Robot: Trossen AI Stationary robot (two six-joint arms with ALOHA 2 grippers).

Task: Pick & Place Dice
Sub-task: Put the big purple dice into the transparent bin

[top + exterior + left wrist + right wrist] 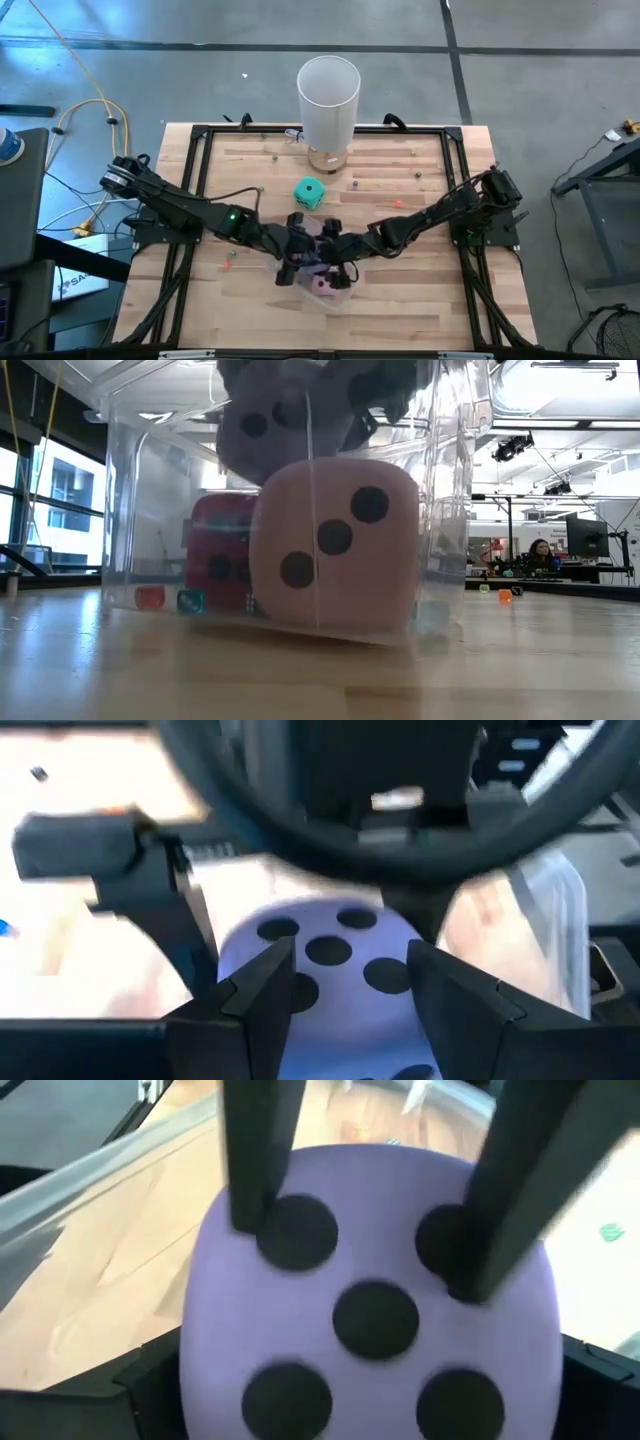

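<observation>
My right gripper (340,985) pinches the purple die (370,1295) from both sides, holding it over the clear container (135,510) at the near middle of the tabletop (420,300), while my left gripper hangs part open just beside it, its fingers in front of the die without closing. The pink die (335,540) and the red die (218,555) sit inside the container, touching. The teal-green die (309,193) rests on the wood beyond, near the white cylinder (328,95).
</observation>
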